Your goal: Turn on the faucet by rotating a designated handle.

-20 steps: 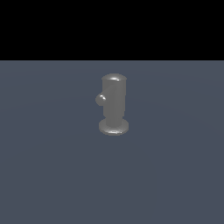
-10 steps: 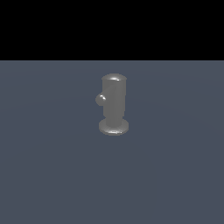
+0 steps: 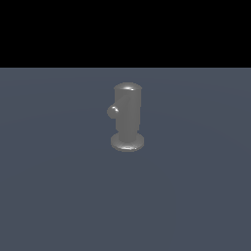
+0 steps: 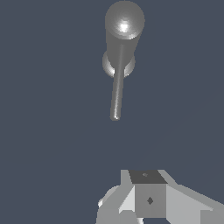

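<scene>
The faucet (image 3: 128, 117) is plain grey metal with a bright white highlight on its rounded top. The handle (image 4: 117, 89) is the same grey, without pattern. The bench (image 3: 196, 186) is a uniform dark blue-grey. The fingers (image 4: 150, 199) are light and mid grey.

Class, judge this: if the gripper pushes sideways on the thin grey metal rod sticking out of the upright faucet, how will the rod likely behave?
The thin grey metal rod looks straight and rigid, so it would probably swing, not bend. Its smooth, rounded surface may let fingers slip. The grey metallic cylinder faucet stands on a round base disc, so it seems unlikely to tip.
</scene>
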{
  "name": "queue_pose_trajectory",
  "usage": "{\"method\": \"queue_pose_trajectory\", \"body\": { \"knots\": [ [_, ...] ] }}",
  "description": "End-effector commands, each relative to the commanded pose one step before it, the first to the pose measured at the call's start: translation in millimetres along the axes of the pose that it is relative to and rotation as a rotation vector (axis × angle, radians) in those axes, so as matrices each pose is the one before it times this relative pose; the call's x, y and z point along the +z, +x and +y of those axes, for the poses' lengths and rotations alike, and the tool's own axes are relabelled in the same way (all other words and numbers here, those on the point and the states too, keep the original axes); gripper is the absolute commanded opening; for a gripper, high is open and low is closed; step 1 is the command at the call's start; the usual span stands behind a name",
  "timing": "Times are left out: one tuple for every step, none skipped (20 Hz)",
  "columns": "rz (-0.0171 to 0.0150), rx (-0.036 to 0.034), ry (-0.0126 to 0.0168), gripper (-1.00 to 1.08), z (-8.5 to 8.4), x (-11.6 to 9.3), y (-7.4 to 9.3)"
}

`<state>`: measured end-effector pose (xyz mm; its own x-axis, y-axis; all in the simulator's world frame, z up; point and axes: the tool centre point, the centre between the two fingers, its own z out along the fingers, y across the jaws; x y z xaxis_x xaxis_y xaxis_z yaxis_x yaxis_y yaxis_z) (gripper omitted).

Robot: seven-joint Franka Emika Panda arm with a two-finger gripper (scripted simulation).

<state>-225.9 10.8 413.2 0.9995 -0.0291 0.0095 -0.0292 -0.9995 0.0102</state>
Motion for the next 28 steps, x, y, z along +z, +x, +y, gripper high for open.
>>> {"method": "queue_pose_trajectory", "body": {
  "knots": [
    [-0.00136,0.01148,0.00113,-1.0,-6.55,21.63,4.18],
    [-0.00046,0.00459,0.00047,-1.0,-2.75,8.85,1.89],
    [-0.00046,0.00458,0.00047,-1.0,-2.69,8.74,1.89],
    [-0.00045,0.00443,0.00046,-1.0,-2.7,8.62,1.88],
    [-0.00044,0.00438,0.00046,-1.0,-2.66,8.51,1.89],
    [-0.00044,0.00432,0.00046,-1.0,-2.63,8.41,1.89],
    [-0.00043,0.00427,0.00046,-1.0,-2.6,8.31,1.9],
    [-0.00042,0.00415,0.00046,-1.0,-2.6,8.21,1.9],
    [-0.00042,0.0041,0.00046,-1.0,-2.58,8.13,1.91],
    [-0.00041,0.00404,0.00046,-1.0,-2.57,8.05,1.92],
    [-0.00041,0.00401,0.00046,-1.0,-2.54,7.98,1.94],
    [-0.00041,0.00398,0.00047,-1.0,-2.53,7.91,1.96],
    [-0.00039,0.00377,0.00045,-1.0,-2.51,7.7,1.94],
    [-0.00037,0.00358,0.00043,-1.0,-2.36,7.26,1.87],
    [-0.00036,0.00341,0.00042,-1.0,-2.2,6.83,1.8],
    [-0.00033,0.00312,0.00039,-1.0,-2.1,6.41,1.72],
    [-0.0003,0.00289,0.00036,-1.0,-1.98,6.0,1.64],
    [-0.00029,0.00273,0.00034,-1.0,-1.84,5.6,1.56],
    [-0.00027,0.00255,0.00032,-1.0,-1.7,5.2,1.48],
    [-0.00024,0.00226,0.00028,-1.0,-1.62,4.8,1.39],
    [-0.00023,0.00221,0.00026,-1.0,-1.43,4.41,1.32],
    [-0.0002,0.00193,0.00022,-1.0,-1.34,4.02,1.22],
    [-0.00018,0.00181,0.00019,-1.0,-1.19,3.63,1.14],
    [-0.00015,0.00153,0.00016,-1.0,-1.1,3.23,1.03],
    [-0.00013,0.00137,0.00013,-1.0,-0.96,2.84,0.93],
    [-0.00011,0.00119,0.00011,-1.0,-0.82,2.45,0.82],
    [-0.00009,0.00097,0.00008,-1.0,-0.7,2.05,0.69],
    [-0.00008,0.00084,0.00007,-1.0,-0.55,1.67,0.58]
  ]
}}
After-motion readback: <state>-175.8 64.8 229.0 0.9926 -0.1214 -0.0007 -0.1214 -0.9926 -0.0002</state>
